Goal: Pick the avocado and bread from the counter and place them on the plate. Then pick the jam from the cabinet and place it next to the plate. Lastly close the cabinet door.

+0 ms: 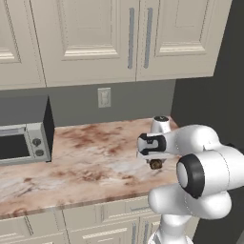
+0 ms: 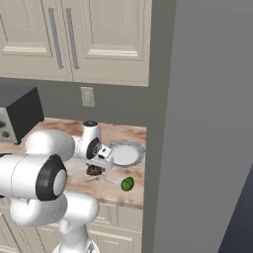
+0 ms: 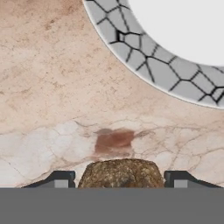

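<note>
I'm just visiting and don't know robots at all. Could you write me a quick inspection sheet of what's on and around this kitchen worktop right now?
Surface: counter of beige stone with reddish marbling, above cream drawers.
Job's things: bread, a brown lump, lies on the counter between the pincer's tips. Avocado lies on the counter near the front edge, apart from the plate. Plate, white with a grey rim, has nothing on it. Cabinet doors in these views are closed; jam not seen.
Clutter: microwave at the counter's left end.
Grippers: pincer is low over the counter, its fingers on either side of the bread; whether they grip it is not clear.
Cables: nothing seen.
Surroundings: wall socket, dark grey wall panel at right.
</note>
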Robot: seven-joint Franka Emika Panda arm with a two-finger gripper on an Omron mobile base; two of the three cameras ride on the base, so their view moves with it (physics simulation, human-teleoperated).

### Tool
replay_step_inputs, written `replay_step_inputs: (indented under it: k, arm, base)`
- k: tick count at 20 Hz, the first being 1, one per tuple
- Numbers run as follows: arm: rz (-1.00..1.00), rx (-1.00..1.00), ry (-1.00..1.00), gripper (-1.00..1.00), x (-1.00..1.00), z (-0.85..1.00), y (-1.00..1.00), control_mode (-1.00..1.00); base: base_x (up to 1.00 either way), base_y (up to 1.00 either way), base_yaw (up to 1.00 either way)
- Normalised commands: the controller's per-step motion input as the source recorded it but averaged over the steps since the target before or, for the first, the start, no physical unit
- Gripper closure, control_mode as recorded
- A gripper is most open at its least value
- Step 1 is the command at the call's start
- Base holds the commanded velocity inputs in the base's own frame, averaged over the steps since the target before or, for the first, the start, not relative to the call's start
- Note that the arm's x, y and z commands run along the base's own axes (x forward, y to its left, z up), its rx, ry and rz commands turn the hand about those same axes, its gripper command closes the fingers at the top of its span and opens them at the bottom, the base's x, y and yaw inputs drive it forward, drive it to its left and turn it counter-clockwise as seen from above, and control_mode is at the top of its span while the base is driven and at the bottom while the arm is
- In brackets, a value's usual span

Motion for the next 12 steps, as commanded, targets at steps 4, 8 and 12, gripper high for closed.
replay_step_inputs:
  k: [4, 8, 12]
  arm:
    - [0.0, 0.0, 0.0, 1.0, -0.22, -0.26, -0.1, -1.0]
    - [0.0, 0.04, 0.0, 1.0, -0.34, -0.02, -0.11, -1.0]
    - [0.0, 0.06, -0.13, 1.0, -0.39, 0.37, 0.0, -1.0]
  base:
    - [0.0, 0.0, 0.0]
    - [0.0, 0.0, 0.0]
    - [0.0, 0.0, 0.0]
